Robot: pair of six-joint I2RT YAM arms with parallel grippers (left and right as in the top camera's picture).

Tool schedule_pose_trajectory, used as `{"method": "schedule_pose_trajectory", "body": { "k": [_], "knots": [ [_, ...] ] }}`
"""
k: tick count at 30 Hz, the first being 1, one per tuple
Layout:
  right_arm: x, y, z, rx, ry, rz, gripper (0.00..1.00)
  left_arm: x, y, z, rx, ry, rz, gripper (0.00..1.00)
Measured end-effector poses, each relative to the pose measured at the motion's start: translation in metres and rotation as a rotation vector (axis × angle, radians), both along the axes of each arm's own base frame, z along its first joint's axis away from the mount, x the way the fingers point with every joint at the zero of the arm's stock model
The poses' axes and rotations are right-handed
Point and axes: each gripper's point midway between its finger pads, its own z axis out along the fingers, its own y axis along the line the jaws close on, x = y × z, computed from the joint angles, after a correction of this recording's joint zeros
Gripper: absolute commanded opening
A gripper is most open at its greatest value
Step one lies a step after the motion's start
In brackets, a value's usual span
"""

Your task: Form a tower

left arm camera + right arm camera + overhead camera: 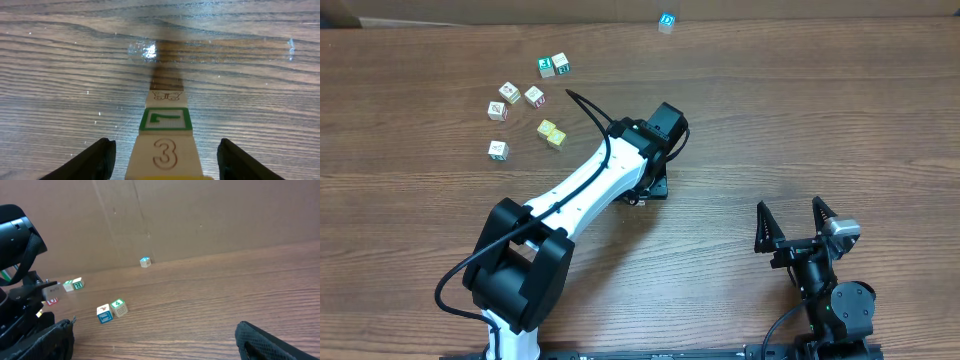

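"Under the left end effector (165, 142), near counter (840, 120) centre, stands the tower (165, 122); fingers (95, 160) apart, clear of it."

"Step?"

"Release, I'd judge. Next: lift straight up, then fetch cubes (534, 96) at ten o'clock."

"Axis?"

"Vertical, it seems, top toward the wrist. The right end effector (788, 204) gapes too."

- Table (770, 120): brown wood with dark streaked grain.
- Left arm (590, 185): white shell, black joints and black cable.
- Tower (165, 150): cream faces, with an orange-brown outlined 3, a green-framed green 7 and a thin line drawing.
- Yellow cubes (552, 133), just left of the arm: yellow with printed faces.
- Red-printed cubes (510, 93), further left of the arm: cream.
- Green-printed pair (554, 66), beyond the arm.
- Blue-printed cube (666, 21), far beyond the arm.
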Motion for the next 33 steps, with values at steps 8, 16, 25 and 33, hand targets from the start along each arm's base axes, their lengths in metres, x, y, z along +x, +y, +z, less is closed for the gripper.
{"method": "schedule_pose_trajectory", "body": {
  "k": [8, 16, 25, 33],
  "knots": [
    [0.000, 0.000, 0.000, 0.000, 0.000, 0.000, 1.00, 0.011, -0.008, 0.019, -0.025, -0.035, -0.003, 0.59],
    [0.000, 0.000, 0.000, 0.000, 0.000, 0.000, 1.00, 0.006, -0.004, 0.020, -0.007, -0.011, -0.003, 0.56],
    [0.000, 0.000, 0.000, 0.000, 0.000, 0.000, 1.00, 0.005, -0.003, 0.020, -0.005, -0.008, -0.007, 0.49],
    [0.000, 0.000, 0.000, 0.000, 0.000, 0.000, 1.00, 0.003, -0.002, 0.019, 0.000, -0.002, -0.007, 0.43]
  ]
}}
